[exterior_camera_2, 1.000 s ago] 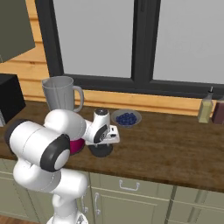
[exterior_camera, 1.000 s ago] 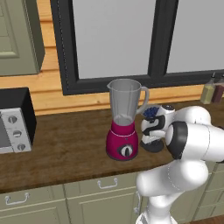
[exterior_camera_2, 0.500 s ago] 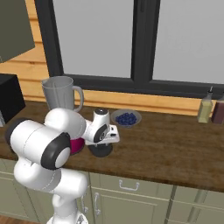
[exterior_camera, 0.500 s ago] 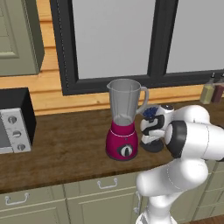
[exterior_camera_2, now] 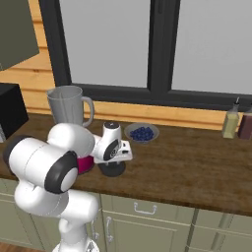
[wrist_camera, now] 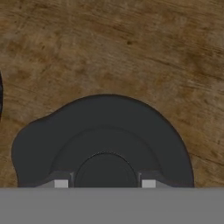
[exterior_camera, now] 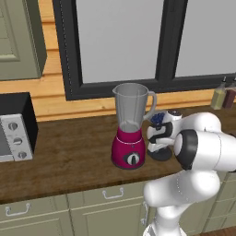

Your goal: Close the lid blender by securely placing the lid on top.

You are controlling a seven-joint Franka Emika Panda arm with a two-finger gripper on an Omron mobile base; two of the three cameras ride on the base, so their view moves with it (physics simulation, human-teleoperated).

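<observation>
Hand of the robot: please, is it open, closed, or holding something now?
Hand: open, fingertips either side of the lid's raised centre; not yet gripping it.

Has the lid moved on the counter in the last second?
No. The lid lies in the same spot on the counter, just right of the blender, with the gripper over it.

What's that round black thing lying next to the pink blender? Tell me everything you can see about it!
It is the lid of the blender: a flat, round, matte black disc with a raised ring and a small dome in its centre. It lies flat on the wooden counter, to the right of the blender's magenta base. The pincer is right over it, one finger on each side of the dome; whether they touch it is unclear. The jar is open.
</observation>
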